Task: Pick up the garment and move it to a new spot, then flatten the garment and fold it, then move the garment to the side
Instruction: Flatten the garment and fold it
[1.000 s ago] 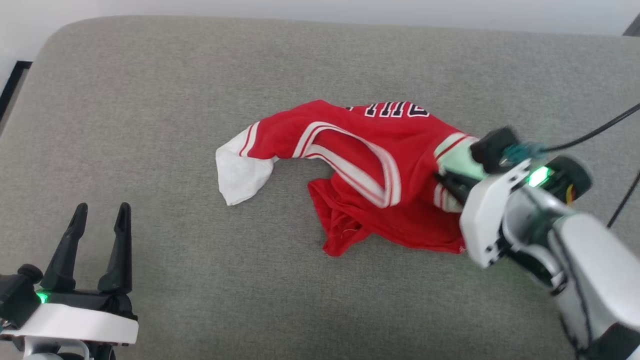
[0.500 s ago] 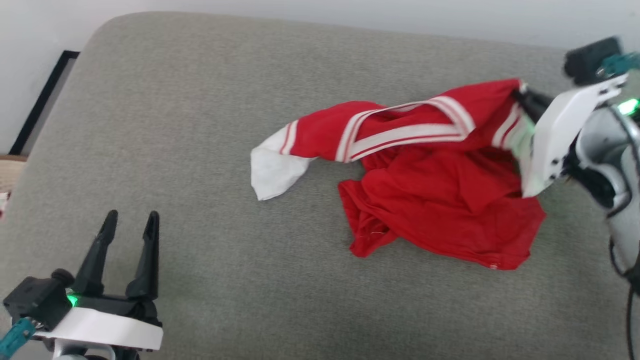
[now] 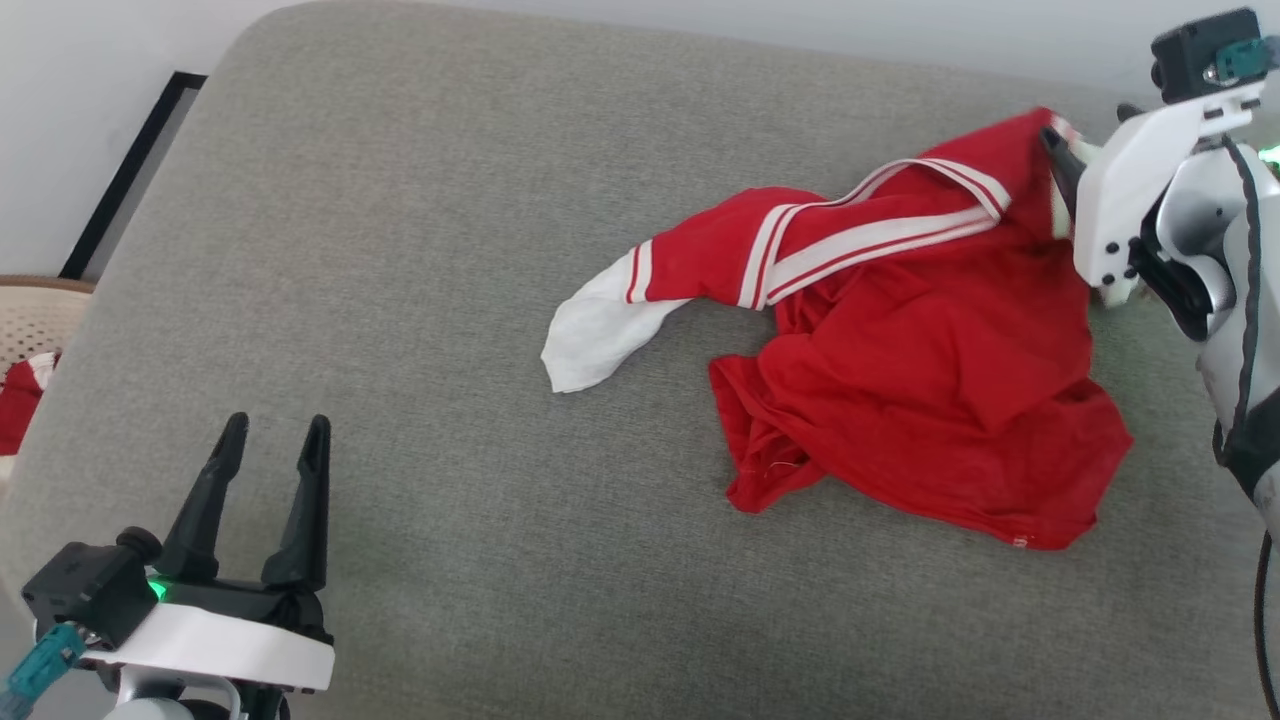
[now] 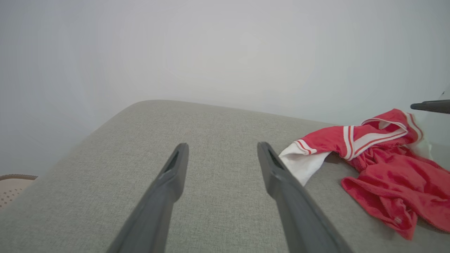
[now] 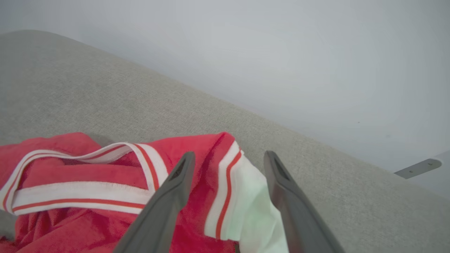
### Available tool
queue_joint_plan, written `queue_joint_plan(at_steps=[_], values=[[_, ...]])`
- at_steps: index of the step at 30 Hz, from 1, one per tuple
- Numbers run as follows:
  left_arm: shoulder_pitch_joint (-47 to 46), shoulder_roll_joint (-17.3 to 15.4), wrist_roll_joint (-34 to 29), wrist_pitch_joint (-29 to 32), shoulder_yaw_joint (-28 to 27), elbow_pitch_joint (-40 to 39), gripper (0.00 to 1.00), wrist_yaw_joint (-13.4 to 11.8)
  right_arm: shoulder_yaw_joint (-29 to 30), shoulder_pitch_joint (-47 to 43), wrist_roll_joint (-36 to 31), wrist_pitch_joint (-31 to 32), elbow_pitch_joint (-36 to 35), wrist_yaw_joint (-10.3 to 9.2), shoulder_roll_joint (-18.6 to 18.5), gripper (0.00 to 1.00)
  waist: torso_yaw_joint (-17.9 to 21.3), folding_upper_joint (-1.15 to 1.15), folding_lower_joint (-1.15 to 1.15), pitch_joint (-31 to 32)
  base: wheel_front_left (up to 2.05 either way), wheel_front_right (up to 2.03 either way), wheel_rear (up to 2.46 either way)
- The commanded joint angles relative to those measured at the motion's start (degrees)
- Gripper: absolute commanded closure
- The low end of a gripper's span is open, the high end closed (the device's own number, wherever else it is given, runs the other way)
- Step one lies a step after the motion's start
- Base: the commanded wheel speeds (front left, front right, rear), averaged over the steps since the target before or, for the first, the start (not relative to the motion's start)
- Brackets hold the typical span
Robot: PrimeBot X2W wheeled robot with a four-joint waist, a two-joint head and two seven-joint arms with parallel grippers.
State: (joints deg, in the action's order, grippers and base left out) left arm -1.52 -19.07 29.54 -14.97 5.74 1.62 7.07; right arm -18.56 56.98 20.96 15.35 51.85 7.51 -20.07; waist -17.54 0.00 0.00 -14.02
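The garment [image 3: 920,350] lies crumpled on the grey cushion [image 3: 500,200], toward its far right corner. The jaws of the right gripper [image 5: 229,154] stand wide apart over the garment's far end, with one white sleeve [image 5: 246,200] and its red-and-white trim lying loose between them, not pinched. From there the striped collar band [image 3: 870,235] runs left to the other white sleeve [image 3: 600,330], which trails toward the cushion's middle. The jaws of the left gripper [image 3: 277,422] are open and empty above the near left corner, well apart from the fabric.
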Motion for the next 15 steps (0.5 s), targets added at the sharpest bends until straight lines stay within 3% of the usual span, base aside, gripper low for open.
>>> queue_joint_plan(at_steps=[1,8,15], values=[[-0.49,-0.16,-0.32,-0.28,-0.49,0.08,0.00,0.27,-0.87,1.20,-0.32,-1.42,0.78,-0.04,0.13,0.00,0.61,0.00,0.00,-0.01,0.00,0.00,0.00],[-0.05,-0.60,-0.38,-0.28,-1.49,-0.17,0.00,0.40,-4.97,1.75,2.08,-4.24,-0.44,-0.04,0.35,0.00,2.65,0.00,0.00,0.18,0.00,0.00,0.00],[1.09,-1.20,-0.35,-0.28,-2.68,-0.80,0.00,0.36,-10.97,-2.72,7.65,-4.02,-8.46,-0.04,-0.76,0.00,5.26,0.00,0.00,0.77,0.00,0.00,0.00]])
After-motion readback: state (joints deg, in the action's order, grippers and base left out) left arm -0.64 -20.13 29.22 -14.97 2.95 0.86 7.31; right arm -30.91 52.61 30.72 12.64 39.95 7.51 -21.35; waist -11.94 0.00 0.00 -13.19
